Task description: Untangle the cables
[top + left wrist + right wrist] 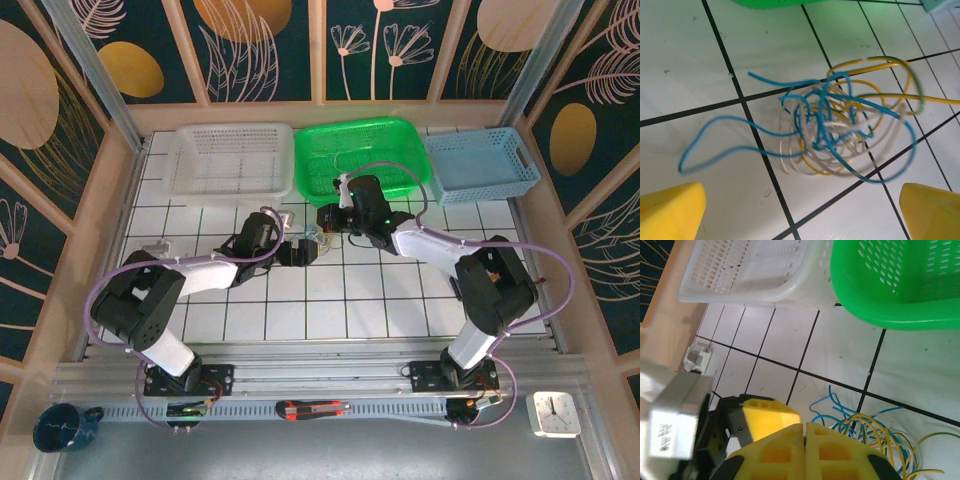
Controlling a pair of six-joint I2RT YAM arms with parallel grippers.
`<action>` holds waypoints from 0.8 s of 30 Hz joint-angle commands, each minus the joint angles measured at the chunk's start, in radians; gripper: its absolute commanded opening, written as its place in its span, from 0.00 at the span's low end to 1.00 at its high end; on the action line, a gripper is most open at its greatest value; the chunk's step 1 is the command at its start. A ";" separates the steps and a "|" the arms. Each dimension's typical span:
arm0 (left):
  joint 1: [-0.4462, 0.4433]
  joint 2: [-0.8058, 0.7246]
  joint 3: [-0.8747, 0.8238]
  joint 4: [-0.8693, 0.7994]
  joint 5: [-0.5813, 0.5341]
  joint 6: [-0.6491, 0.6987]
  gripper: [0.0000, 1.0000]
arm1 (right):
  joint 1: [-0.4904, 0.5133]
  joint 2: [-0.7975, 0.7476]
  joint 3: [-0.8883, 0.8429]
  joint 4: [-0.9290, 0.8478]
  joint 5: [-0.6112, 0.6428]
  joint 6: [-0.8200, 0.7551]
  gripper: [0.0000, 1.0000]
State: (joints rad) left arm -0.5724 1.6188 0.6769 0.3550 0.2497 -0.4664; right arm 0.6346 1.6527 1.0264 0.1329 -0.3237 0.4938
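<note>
- Left gripper (802, 217): yellow fingers spread wide apart above the white tiled table (700, 65).
- The cables (835, 125), a tangled blue, yellow and whitish clump, lie at its 12 o'clock, with one blue loop trailing toward 9.
- Right gripper (805, 447): fingers pressed together, the cables at its 3 o'clock and the green basket (900, 295) at 1.

Lab bench: tiled table (300, 310) walled by patterned panels (255, 50).

Black-and-white arms (212, 276), purple cables (388, 164), yellow tool fingers (670, 211)
</note>
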 commanded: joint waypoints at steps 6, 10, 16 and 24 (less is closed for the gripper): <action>-0.035 0.033 0.047 0.132 -0.051 0.024 0.99 | 0.023 -0.033 -0.017 0.048 -0.017 0.029 0.00; -0.039 0.033 0.036 0.175 -0.067 0.014 0.92 | 0.031 -0.036 -0.018 0.059 -0.015 0.052 0.00; -0.053 0.035 0.006 0.228 -0.069 -0.006 0.79 | 0.030 -0.069 -0.018 0.077 -0.029 0.086 0.00; -0.056 0.039 -0.034 0.300 -0.076 -0.022 0.76 | 0.032 -0.139 -0.069 0.176 -0.021 0.182 0.00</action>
State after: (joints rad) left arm -0.6231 1.6451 0.6575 0.5858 0.1783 -0.4763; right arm 0.6609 1.5677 0.9844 0.2184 -0.3424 0.6170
